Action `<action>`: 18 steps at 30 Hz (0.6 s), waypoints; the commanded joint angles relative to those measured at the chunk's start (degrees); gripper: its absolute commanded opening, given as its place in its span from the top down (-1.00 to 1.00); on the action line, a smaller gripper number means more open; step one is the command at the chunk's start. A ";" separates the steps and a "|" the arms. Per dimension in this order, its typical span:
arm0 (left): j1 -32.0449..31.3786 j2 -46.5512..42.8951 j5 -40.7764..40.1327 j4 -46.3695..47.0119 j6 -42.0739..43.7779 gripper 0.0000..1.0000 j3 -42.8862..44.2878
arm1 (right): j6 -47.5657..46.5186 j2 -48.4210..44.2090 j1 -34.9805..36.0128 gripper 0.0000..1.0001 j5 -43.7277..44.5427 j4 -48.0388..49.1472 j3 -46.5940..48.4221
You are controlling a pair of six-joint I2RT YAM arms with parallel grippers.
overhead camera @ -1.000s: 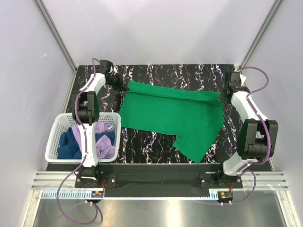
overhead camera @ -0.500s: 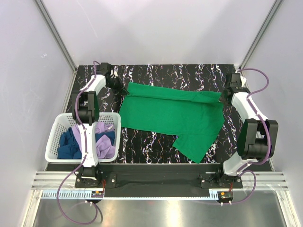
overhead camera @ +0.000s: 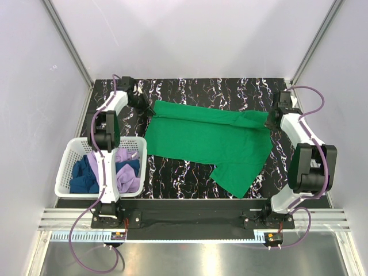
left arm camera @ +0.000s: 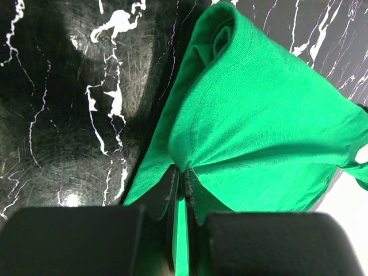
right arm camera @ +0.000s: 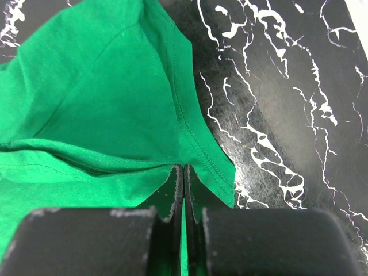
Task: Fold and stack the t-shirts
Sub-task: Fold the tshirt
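**A:** Biggest first: one black marbled surface [overhead camera: 178,175]. Spread across it is one green t-shirt [overhead camera: 213,138], stretched between the two grippers.

**B:** How many shirts altogether?

**A:** Three! One lies out flat. The other two are in the one white basket [overhead camera: 64,172], well apart from the left gripper [left arm camera: 184,172], back beside that arm's base. There's one lilac t-shirt [overhead camera: 129,175] and one dark blue t-shirt [overhead camera: 83,175], bunched up and touching.

**B:** And the grippers?

**A:** Two, both busy. The left gripper is pinched narrow on a corner of the green t-shirt, with cloth running right through between its fingers and fanning out ahead. The right gripper [right arm camera: 183,168] is clamped tight on the opposite corner, the stitched hem just beside its tips.
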 commanded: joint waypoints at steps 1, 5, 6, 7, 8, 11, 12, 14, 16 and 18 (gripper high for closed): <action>0.64 -0.13 -0.95 0.22 0.71 0.81 1.37 | 0.33 0.74 -0.39 1.00 0.08 0.87 -0.55; 0.64 -0.21 -2.53 -1.01 1.76 0.51 1.72 | 1.12 1.45 -0.30 0.87 0.96 -0.36 -0.55; 0.64 -1.00 -3.23 -1.54 2.02 0.46 1.90 | 1.38 1.71 -0.30 0.49 1.40 -1.06 -0.29; 0.64 -1.61 -5.33 -2.85 2.20 0.27 2.16 | 1.73 1.80 -0.39 0.38 1.66 -2.55 -0.03; 0.64 -2.75 -6.74 -3.21 2.55 0.16 1.90 | 2.43 1.63 -0.39 0.33 1.49 -3.09 -0.02; 0.64 -8.37 -10.00 -1.73 2.21 -0.05 -1.24 | 4.28 -0.30 -0.39 0.15 0.53 -5.28 0.76; 0.64 -9.95 -10.18 -0.33 1.68 -0.07 -3.00 | 4.89 -0.83 -0.30 0.12 0.26 -6.59 1.90; 0.55 -14.35 -10.18 4.33 -0.42 -0.12 -7.65 | 6.91 -0.92 -0.39 0.09 -1.14 -7.22 3.31; 0.38 -16.29 -10.36 8.80 -1.83 -0.12 -9.69 | 8.06 0.47 -0.39 0.03 -2.81 -6.61 6.19; -0.15 -17.26 -9.66 11.63 -3.33 -0.10 -10.75 | 9.56 4.41 -0.56 0.03 -4.83 -6.26 9.01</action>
